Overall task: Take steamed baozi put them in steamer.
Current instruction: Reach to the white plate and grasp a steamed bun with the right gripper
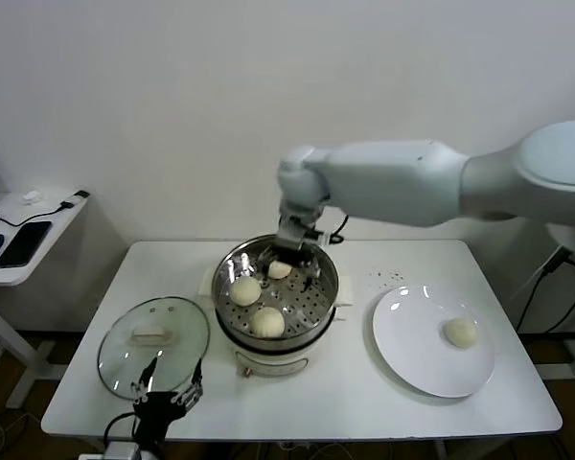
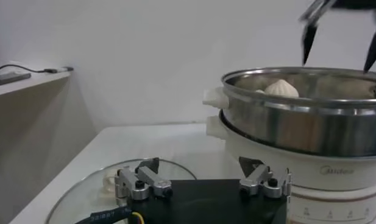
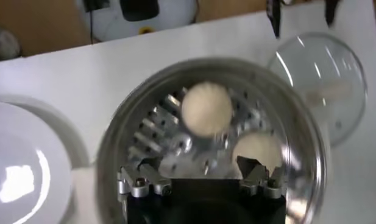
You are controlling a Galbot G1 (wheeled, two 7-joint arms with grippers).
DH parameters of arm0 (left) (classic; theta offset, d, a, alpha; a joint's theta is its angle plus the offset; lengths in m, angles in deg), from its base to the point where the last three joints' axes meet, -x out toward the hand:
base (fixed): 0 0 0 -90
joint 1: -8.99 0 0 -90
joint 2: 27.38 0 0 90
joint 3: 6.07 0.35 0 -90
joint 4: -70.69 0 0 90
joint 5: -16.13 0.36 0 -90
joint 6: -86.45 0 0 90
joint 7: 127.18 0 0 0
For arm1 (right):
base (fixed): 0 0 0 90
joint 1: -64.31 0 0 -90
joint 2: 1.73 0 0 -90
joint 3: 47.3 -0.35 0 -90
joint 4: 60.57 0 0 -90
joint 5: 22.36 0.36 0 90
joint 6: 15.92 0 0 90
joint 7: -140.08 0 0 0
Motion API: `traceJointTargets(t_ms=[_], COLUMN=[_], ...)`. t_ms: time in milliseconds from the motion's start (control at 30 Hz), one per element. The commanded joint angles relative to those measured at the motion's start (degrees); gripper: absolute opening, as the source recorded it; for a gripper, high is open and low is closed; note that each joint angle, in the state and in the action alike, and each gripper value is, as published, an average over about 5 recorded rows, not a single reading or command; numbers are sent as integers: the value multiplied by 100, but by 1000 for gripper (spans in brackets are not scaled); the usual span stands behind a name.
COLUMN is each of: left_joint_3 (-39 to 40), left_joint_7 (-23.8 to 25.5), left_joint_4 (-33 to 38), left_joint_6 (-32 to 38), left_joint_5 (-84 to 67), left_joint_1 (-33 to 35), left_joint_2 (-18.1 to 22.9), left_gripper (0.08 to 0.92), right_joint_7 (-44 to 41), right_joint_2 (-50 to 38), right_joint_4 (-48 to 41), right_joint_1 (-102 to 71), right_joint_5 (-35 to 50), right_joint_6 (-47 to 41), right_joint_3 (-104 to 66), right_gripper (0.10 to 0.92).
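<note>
The steamer [image 1: 305, 305] stands mid-table with three steamed baozi on its perforated tray: one at the left [image 1: 245, 289], one at the front [image 1: 267, 322] and a smaller-looking one at the back [image 1: 280, 270]. A fourth baozi [image 1: 461, 333] lies on the white plate [image 1: 412, 340]. My right gripper [image 1: 300, 253] hangs open over the steamer's back part, just above the back baozi, holding nothing. In the right wrist view the open right gripper [image 3: 197, 167] looks down on two baozi [image 3: 206, 108] [image 3: 258, 150]. My left gripper [image 1: 170, 388] waits open at the table's front edge.
A glass lid [image 1: 153, 345] with a cream handle lies flat left of the steamer, right before the left gripper [image 2: 200, 167]. A side table [image 1: 29, 240] with a phone stands at the far left. A wall closes off the back.
</note>
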Motion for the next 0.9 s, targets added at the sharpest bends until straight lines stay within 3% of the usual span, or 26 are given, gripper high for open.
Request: traceJointTargets(t_ms=[33, 233, 400, 900], left_joint_3=[-15, -42, -43, -35], left_joint_7=[8, 10, 18, 15], left_joint_4=[20, -22, -49, -133], left_joint_6=[8, 5, -2, 49], left_joint_5=[-9, -15, 27, 185], left_joint_1=[-39, -62, -44, 91], left_joint_2=[-17, 9, 63, 174], left_gripper=[823, 823, 823, 823], right_joint_7=[-217, -3, 126, 451], right_joint_2=[-2087, -3443, -4024, -3896], right_joint_4=[193, 428, 297, -729], right_joint_1=[1276, 644, -394, -3178], right_joint_5=[1236, 717, -28, -1110], right_joint_6=[-2193, -2710, -2779, -2784], right_joint_3=[1363, 1715, 1153, -1243], right_gripper=[823, 823, 823, 823])
